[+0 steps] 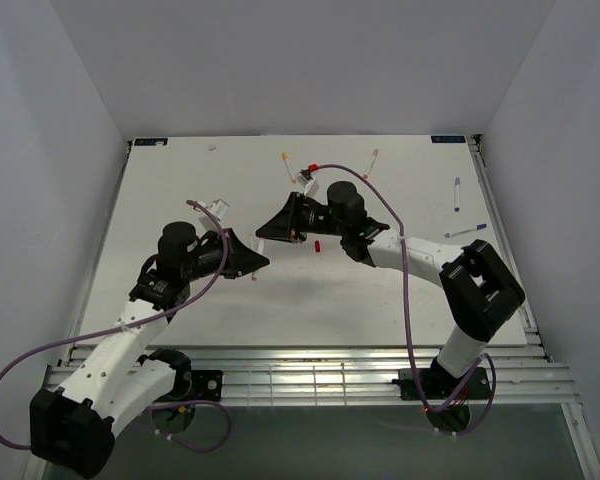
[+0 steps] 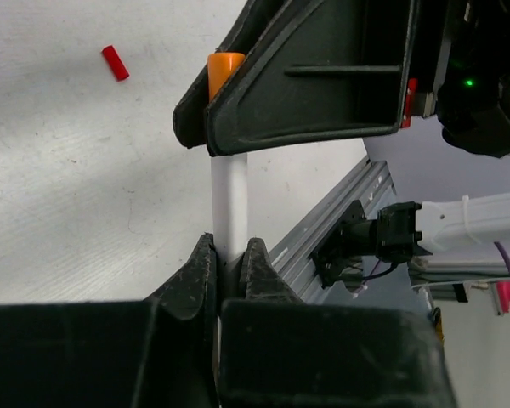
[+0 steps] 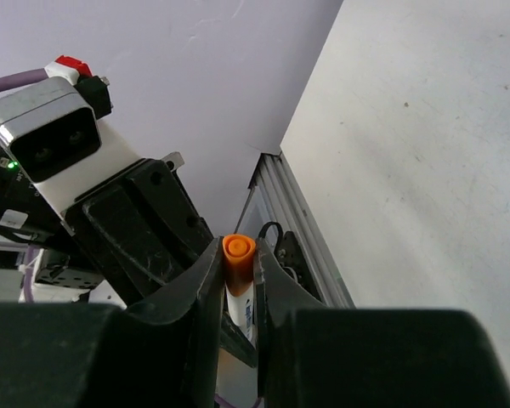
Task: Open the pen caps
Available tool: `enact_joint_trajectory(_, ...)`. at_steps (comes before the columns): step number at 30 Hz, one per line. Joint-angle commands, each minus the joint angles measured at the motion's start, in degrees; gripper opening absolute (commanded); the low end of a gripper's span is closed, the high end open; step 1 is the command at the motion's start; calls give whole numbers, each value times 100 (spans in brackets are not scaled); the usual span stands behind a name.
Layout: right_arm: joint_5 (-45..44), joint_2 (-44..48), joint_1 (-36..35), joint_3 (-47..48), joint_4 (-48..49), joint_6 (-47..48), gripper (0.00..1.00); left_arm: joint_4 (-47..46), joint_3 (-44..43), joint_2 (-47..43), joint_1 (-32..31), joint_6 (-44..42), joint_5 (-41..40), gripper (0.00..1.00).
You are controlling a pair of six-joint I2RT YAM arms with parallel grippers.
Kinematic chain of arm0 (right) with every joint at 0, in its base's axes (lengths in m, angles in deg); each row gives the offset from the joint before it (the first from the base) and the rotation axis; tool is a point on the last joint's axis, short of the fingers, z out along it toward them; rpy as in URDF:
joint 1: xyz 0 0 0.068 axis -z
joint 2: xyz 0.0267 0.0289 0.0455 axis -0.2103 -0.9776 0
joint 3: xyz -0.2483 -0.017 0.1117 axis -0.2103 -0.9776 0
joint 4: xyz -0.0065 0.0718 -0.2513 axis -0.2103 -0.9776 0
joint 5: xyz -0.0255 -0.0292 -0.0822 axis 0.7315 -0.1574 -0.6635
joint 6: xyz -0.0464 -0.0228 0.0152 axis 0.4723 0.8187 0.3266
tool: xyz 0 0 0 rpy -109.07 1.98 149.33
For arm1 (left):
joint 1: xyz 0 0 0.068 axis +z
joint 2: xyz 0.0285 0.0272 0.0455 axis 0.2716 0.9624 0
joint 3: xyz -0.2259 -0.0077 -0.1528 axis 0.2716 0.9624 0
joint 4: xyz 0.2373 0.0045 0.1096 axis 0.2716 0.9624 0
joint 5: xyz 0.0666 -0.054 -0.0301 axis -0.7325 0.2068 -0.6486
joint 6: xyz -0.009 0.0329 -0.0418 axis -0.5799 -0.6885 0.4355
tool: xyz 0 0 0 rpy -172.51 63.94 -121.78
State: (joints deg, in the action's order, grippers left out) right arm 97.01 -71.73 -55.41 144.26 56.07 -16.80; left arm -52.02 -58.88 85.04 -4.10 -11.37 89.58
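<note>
Black fingers of the left gripper (image 2: 229,255) fill the bottom of the left wrist view. They are pressed together on a thin white plastic pen barrel (image 2: 229,191), with no gap showing beside it. The barrel runs straight up from them to the right gripper (image 3: 238,265), whose two black fingers are closed on the short orange plastic cap (image 3: 238,249) at the pen's far end. The cap's flat end pokes out just past those fingers. Both tools have a hold; neither is empty.

Position: the pen is lifted off the white table (image 2: 59,195) and spans the two grippers. In the top view they face each other tip to tip near the table's middle. A bare stretch of barrel lies between the two grips.

Handling, judged: the pen is very light, rigid hard plastic, smooth and likely slippery under the pads. The orange cap is probably a friction fit, so it should come free with a sudden give. The thin barrel could bend or slide through if the pull goes off-axis. The best hold looks like the one seen: one grip on the cap alone, the other on the barrel, pulling straight along the pen.

A small red plastic cap (image 2: 115,62) lies loose on the table, well apart from both grippers. More thin pens (image 1: 457,193) lie toward the far and right edges, their caps too small to judge.
</note>
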Motion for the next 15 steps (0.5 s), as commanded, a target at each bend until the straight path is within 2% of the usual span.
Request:
enact_joint_trajectory(1, -465, 140, -138, 383, -833, 640, 8, 352, -262, 25, -27, 37, -753, 0)
enact_joint_trajectory(2, -1067, 176, -295, 567, -1289, 905, 8, 521, -351, 43, -53, 99, -1063, 0)
enact_joint_trajectory(3, -1448, 185, -392, 1048, -2285, 1143, 8, 670, -430, 43, -106, 125, -1336, 0)
enact_joint_trajectory(5, -2351, 10, -612, 1621, -3205, 1619, 8, 987, -658, 69, -176, 135, -2013, 0)
enact_joint_trajectory(6, -2644, -200, -656, 2198, -4097, 1707, 8, 1101, -738, 87, -237, 143, -2242, 0)
enact_joint_trajectory(7, -2899, -315, -709, 2482, -4462, 1873, 8, 1242, -808, 122, -264, 135, -2531, 0)
enact_joint_trajectory(8, -3467, -447, -788, 2781, -4823, 1988, 8, 1295, -931, 157, -282, 91, -2630, 0)
enact_joint_trajectory(10, -3980, -780, -850, 3518, -5656, 2199, 8, 1401, -1037, 262, -369, 29, -2744, 0)
enact_joint_trajectory(12, -4333, -913, -876, 3741, -5889, 2402, 8, 1419, -1099, 341, -414, -50, -2780, 0)
enact_joint_trajectory(15, -4387, -809, -877, 3681, -5742, 2709, 8, 1384, -1064, 403, -414, -173, -2474, 0)
